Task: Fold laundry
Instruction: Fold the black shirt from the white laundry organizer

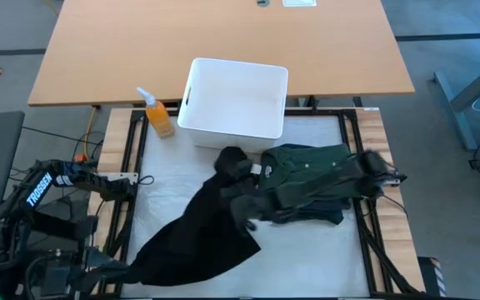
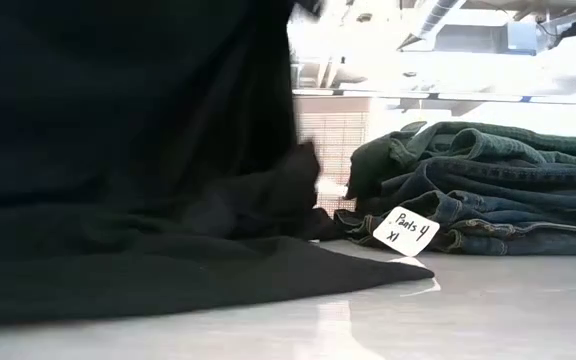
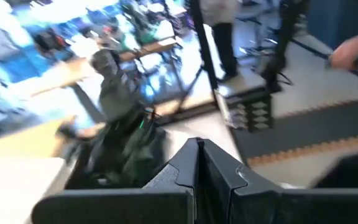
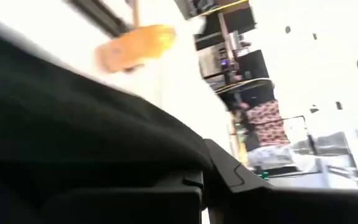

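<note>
Item one, my right gripper (image 1: 242, 202): fingers drawn together and, as far as I judge from the high view and from black cloth filling its own wrist camera, clamped on the black garment (image 1: 197, 235) near the middle of the table, just beside the folded pile. Item two, my left gripper (image 3: 199, 163): fingers pressed together on a corner of the black garment, moving high at the table's left edge and pointed out into the room. Item three, the laundry: the black garment is held up between my two grippers, its lower part hanging onto the table, trailing from the centre toward the near left corner, not yet folded; a folded stack, dark green garment (image 1: 305, 162) on top with denim beneath, sits on the right side of the table, and the low view shows a paper tag (image 2: 405, 231) reading "Pants 4 XL" on it. I judge the task part done: one stack finished, the black piece only now being picked up. Item four, the surface: a white covered table (image 1: 315, 250), with a white bin (image 1: 234, 97) at the far edge and an orange spray bottle (image 1: 157, 114) just left of it. Item five, the room: a wooden table (image 1: 215, 42) behind, grey floor, stands and a blurred person in the left wrist view.
</note>
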Robot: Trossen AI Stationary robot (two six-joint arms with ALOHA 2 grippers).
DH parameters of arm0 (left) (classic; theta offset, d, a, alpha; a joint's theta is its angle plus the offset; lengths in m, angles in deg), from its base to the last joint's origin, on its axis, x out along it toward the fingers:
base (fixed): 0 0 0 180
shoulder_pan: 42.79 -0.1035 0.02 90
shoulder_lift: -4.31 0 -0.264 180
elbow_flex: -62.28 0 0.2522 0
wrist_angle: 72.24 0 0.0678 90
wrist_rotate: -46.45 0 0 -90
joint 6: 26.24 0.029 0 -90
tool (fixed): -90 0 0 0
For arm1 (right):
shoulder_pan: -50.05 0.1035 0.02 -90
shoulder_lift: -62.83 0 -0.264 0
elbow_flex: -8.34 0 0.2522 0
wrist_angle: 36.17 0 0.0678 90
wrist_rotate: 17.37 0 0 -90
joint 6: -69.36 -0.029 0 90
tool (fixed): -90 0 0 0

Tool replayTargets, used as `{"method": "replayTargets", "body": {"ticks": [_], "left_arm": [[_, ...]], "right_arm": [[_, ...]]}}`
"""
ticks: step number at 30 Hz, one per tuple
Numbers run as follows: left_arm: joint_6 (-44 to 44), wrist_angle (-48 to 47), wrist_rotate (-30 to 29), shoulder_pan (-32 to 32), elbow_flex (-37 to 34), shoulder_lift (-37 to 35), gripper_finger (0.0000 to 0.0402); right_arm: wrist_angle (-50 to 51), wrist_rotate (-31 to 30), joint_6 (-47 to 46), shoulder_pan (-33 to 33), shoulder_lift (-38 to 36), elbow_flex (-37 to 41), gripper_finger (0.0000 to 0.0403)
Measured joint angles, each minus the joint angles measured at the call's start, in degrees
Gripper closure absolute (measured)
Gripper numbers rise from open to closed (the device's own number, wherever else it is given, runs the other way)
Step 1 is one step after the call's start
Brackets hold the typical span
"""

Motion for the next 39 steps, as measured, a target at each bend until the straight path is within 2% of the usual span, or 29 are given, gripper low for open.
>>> {"method": "replayTargets", "body": {"ticks": [3,6,9,12,17,19,21,24,27,32,35,39], "left_arm": [[3.4,1.2,-6.5,0.0,0.3,0.0,0.0401],[9.4,6.1,-17.4,0.1,0.5,0.0,0.0401],[22.1,14.2,-18.8,-0.3,0.5,-0.5,0.0401],[35.1,25.1,-18.9,-1.6,0.6,-0.7,0.0401],[51.9,39.8,-18.8,-3.9,0.6,-0.7,0.0401],[58.1,45.4,-18.8,-4.1,0.6,-0.7,0.0401],[64.5,52.2,-18.8,-3.8,0.6,-0.9,0.0401],[74.3,62.1,-18.8,-3.5,0.6,-1.2,0.0401],[75.6,62.7,-18.5,-3.6,0.7,-2.2,0.0401],[70.8,56.1,-18.4,-7.1,0.7,-2.9,0.0401],[66.5,50.5,-18.5,-9.7,0.7,-2.9,0.0401],[61.0,45.2,-18.6,-12.1,0.7,-2.9,0.0401]], "right_arm": [[12.9,-2.3,0.0,3.6,-7.5,-5.2,0.0385],[20.6,-2.2,-0.5,8.3,-13.4,-10.8,0.0386],[23.9,-0.2,-5.7,13.0,-17.7,-15.8,0.0386],[28.6,11.9,-19.6,15.8,-22.2,-19.2,0.0386],[41.4,39.6,-49.3,16.6,-27.5,-20.1,0.0386],[47.6,46.0,-60.9,17.8,-27.9,-20.0,0.0384],[54.0,48.7,-69.7,19.9,-27.7,-20.0,0.0383],[62.2,51.2,-78.9,22.9,-26.6,-20.0,0.0384],[68.8,50.8,-82.4,23.8,-24.2,-20.0,0.0384],[75.6,40.3,-75.9,19.3,-18.6,-19.4,0.0384],[75.5,40.2,-69.0,13.3,-15.9,-16.3,0.0383],[75.7,40.8,-64.5,4.4,-13.2,-11.0,0.0375]]}}
